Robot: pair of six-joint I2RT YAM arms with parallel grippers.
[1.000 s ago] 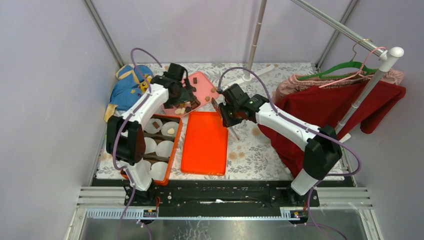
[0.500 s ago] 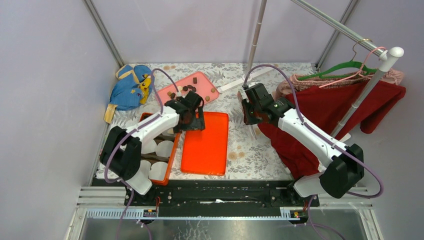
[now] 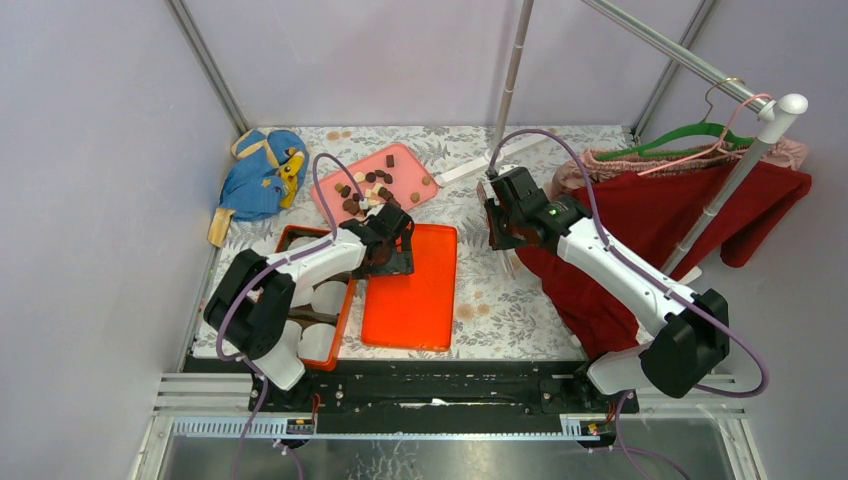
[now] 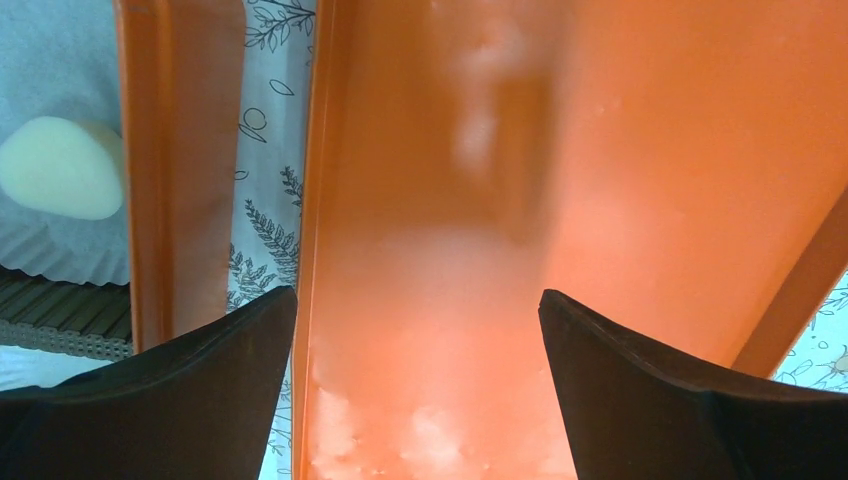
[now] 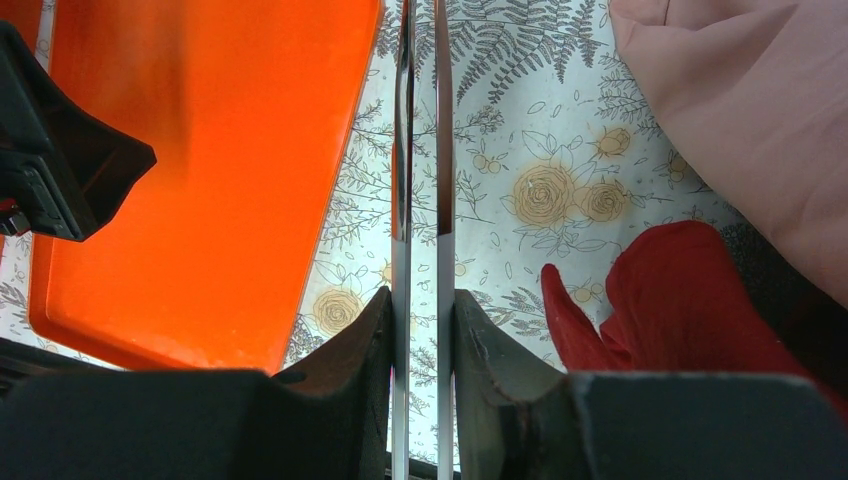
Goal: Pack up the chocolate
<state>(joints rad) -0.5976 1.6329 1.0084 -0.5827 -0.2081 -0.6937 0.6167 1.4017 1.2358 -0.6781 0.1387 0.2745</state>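
Lower left, white paper liners [image 3: 328, 297] in the orange plastic box [image 3: 345, 315] look mostly unfilled; one holds a cream chocolate [image 4: 62, 168]. My left gripper [image 4: 417, 300] gapes empty over the flat orange lid [image 3: 415, 300]; my right gripper [image 5: 420, 300] clamps thin metal tongs [image 5: 445, 150]. Most pieces [image 3: 372, 182] lie upper centre on the pink tray [image 3: 400, 160].

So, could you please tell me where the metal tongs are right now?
In the right wrist view, the tongs are clamped in the right jaws above the flowered tablecloth, between the orange tray on their left and the red cloth.

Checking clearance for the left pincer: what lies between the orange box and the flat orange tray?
Only a narrow strip of floral tablecloth, bare in the left wrist view.
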